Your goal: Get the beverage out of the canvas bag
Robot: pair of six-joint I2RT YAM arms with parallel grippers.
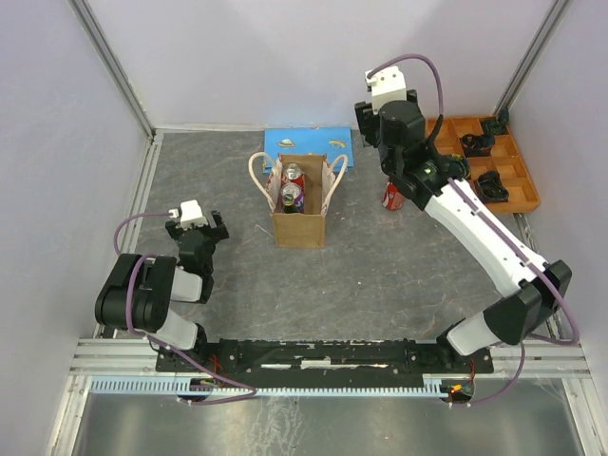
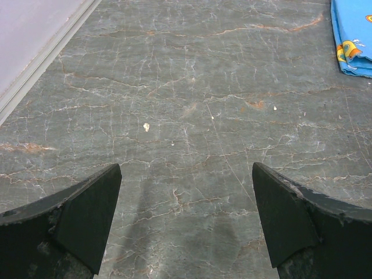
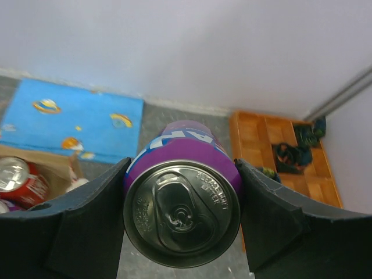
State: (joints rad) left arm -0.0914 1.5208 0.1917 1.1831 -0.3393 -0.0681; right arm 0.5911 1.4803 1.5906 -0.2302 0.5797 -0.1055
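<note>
Handles (image 1: 255, 173) of cream looped rope are arching over the small boxy tan-brown canvas bag (image 1: 299, 226), which is standing upright mid-table in the top view. A red can top (image 1: 295, 175) and a darker can top (image 1: 292, 197) are showing in its mouth. The right gripper (image 1: 369, 128) is hanging right of the bag, near the flat blue board (image 1: 309, 145), and its load is lying hidden here. A red can (image 1: 390, 198) is peeking out from under the white arm. The left gripper (image 1: 197, 231) is sitting well apart at the left.

In the left wrist view, its dark blunt fingers (image 2: 81, 215) are standing spread, with nothing between them, above the grey veined tabletop (image 2: 186, 87).

In the right wrist view, the fingers are clamping a glossy purple aluminium beverage can (image 3: 182, 215) by its sides. Its silver lid is facing the camera and its label is running out of sight.
</note>
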